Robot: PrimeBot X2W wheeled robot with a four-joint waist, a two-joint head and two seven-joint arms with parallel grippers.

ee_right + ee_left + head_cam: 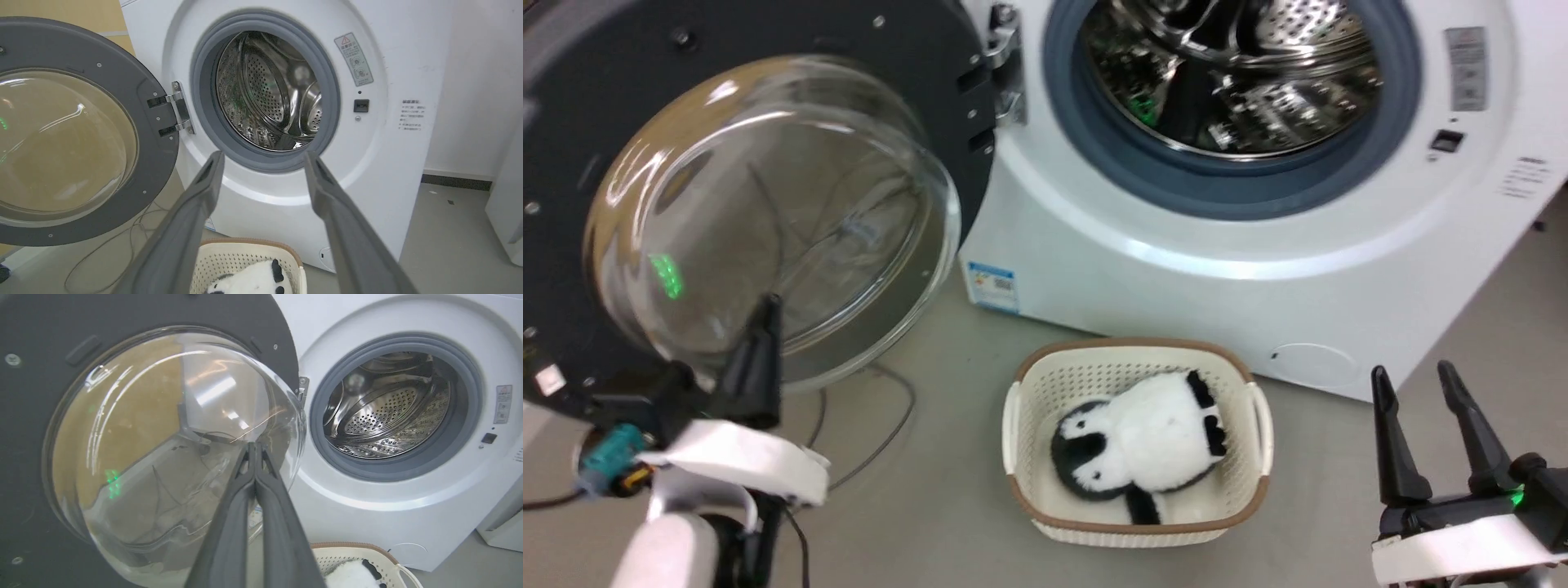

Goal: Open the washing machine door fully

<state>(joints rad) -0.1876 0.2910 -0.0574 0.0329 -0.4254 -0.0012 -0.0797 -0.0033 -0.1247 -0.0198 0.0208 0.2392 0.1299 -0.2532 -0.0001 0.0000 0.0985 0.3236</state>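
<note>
The washing machine door (768,204) (155,428) (65,139) stands swung wide to the left on its metal hinge (1006,65) (179,108), its bulging glass bowl and dark grey inner rim facing me. The white washing machine (1217,269) (408,506) (392,171) shows its steel drum (1233,73) and grey gasket. My left gripper (765,306) (255,446) is shut with nothing in it, its tips just in front of the glass bowl's lower part. My right gripper (1413,376) (263,157) is open at the lower right, apart from the machine.
A cream basket (1135,359) (245,249) (355,549) holding a black-and-white plush toy (1143,445) stands on the grey floor before the machine. Thin cables (882,433) lie on the floor under the door. A white appliance edge (506,220) stands at the right.
</note>
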